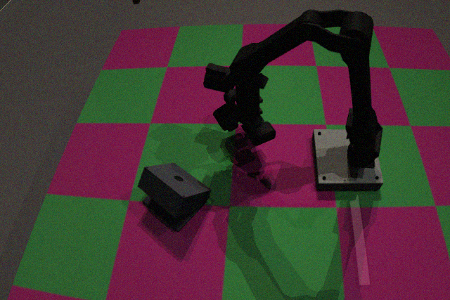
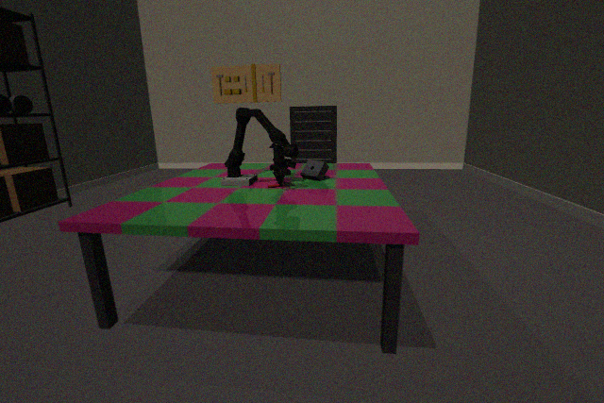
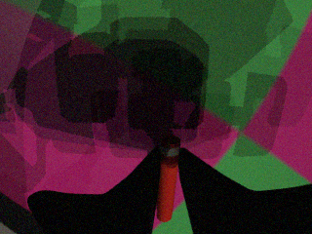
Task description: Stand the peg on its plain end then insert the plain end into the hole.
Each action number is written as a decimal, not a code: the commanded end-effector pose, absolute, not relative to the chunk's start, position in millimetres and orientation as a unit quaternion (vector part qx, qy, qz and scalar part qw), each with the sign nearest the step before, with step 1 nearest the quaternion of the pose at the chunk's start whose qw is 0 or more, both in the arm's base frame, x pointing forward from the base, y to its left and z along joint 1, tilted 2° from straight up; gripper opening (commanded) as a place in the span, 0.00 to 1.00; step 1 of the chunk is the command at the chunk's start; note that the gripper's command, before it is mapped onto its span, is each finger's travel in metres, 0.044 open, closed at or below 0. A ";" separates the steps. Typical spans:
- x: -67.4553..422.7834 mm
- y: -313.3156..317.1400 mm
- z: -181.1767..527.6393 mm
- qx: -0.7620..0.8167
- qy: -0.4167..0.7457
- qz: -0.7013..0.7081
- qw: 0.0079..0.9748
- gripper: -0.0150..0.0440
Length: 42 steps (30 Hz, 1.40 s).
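The red peg (image 3: 167, 192) (image 2: 274, 186) lies on the table, seen low beside the fingertips in the exterior view. Its white band (image 3: 171, 152) is near the dark end, at the top in the wrist view. My gripper (image 3: 169, 153) (image 2: 280, 184) points down and is shut on the peg close to the band; the plain end extends toward the bottom of the wrist view. In the top view the arm hides the peg. The dark sloped panel (image 1: 159, 176) (image 2: 320, 172) stands apart from the gripper, with one round hole (image 1: 178, 178) (image 2: 312, 167) in its face.
The light base plate (image 1: 330, 137) (image 2: 228, 182) carries the arm, to the right of the gripper in the top view. A pale strip (image 1: 359, 246) runs from near the base plate toward the bottom of that view. Dark arm shadows fall around the gripper.
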<state>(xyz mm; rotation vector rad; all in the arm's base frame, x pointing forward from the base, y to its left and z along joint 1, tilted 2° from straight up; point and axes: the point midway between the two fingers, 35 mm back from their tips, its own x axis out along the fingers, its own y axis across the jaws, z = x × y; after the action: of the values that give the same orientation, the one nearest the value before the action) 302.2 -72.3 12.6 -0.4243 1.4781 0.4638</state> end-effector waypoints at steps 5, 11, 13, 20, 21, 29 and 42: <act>299.6 -73.9 18.1 -0.182 0.634 0.217 0.719 0.34; 297.5 -75.4 21.4 -0.177 0.615 0.221 0.736 0.34; 296.8 -75.9 22.4 -0.175 0.609 0.223 0.741 0.34; 294.2 -77.7 25.9 -0.168 0.586 0.228 0.759 0.34; 293.9 -77.9 26.4 -0.167 0.583 0.229 0.762 0.34; 290.6 -80.1 30.1 -0.159 0.556 0.235 0.781 0.34; 285.0 -84.0 35.5 -0.146 0.512 0.243 0.811 0.34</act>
<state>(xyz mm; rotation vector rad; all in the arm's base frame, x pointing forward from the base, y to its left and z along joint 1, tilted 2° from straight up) 286.8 -82.9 32.8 -0.3160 1.1299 0.5161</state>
